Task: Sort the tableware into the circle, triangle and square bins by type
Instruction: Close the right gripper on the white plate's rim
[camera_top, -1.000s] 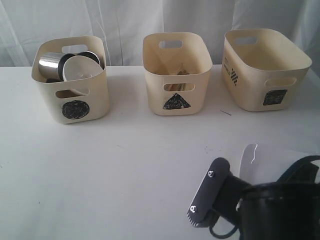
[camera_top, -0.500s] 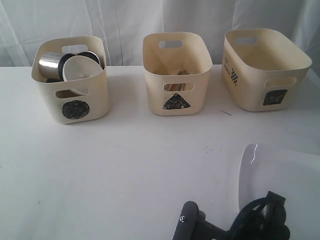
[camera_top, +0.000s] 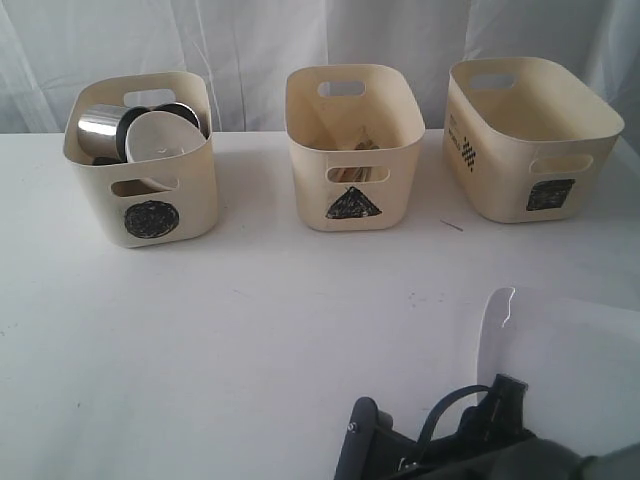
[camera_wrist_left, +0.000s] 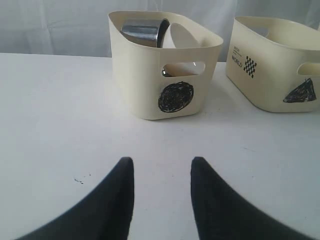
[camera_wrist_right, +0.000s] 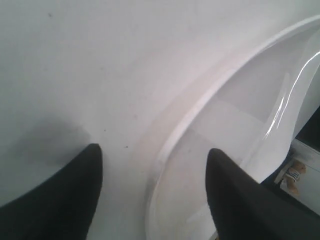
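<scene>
Three cream tubs stand in a row across the top of the exterior view on a white table (camera_top: 250, 340). The circle bin (camera_top: 140, 190), at upper left, holds a steel mug (camera_top: 98, 128) lying on its side and a small white bowl (camera_top: 160, 138). More dark rims show behind them, but they are hard to make out. The triangle bin (camera_top: 310, 190), at top centre, holds thin tan sticks (camera_top: 358, 140) too small to name. The floor of the square bin (camera_top: 500, 180), at upper right, is hidden by its wall.

The large white square plate (camera_top: 560, 350) lies at lower right, cut off by the frame edge. The dark right arm (camera_top: 450, 450) is cropped at the bottom edge.

The right gripper (camera_wrist_right: 155, 149) has its fingers spread wide. One is over the table, the other over the plate, and the plate's rim runs between them. Whether they touch it is unclear. The left gripper (camera_wrist_left: 162, 160) has its fingers apart over bare table, holding nothing.
</scene>
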